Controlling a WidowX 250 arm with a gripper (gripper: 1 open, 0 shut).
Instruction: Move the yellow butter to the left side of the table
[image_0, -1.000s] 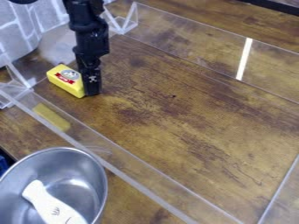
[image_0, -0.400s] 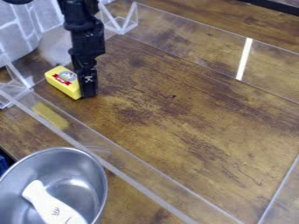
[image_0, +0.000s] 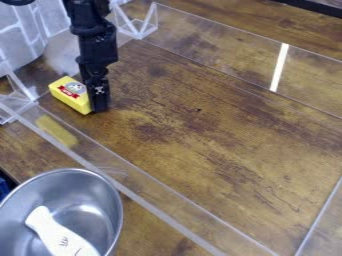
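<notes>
Butter (image_0: 72, 93) nudged leftward, under tool (image_0: 96, 95)

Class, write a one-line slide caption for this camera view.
Open end effector straddles the yellow butter at the table left edge.

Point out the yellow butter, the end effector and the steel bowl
yellow butter (image_0: 68, 93), camera view, yellow top face
end effector (image_0: 96, 99), camera view, between its fingertips
steel bowl (image_0: 83, 182), camera view, upper rim

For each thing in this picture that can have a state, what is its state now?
yellow butter: flat on the table, at the left side, label up, beside the end effector.
end effector: open, pointing down, low at the butter's right end.
steel bowl: upright, a white object inside.
table: wood surface, edged by clear panels.
</notes>
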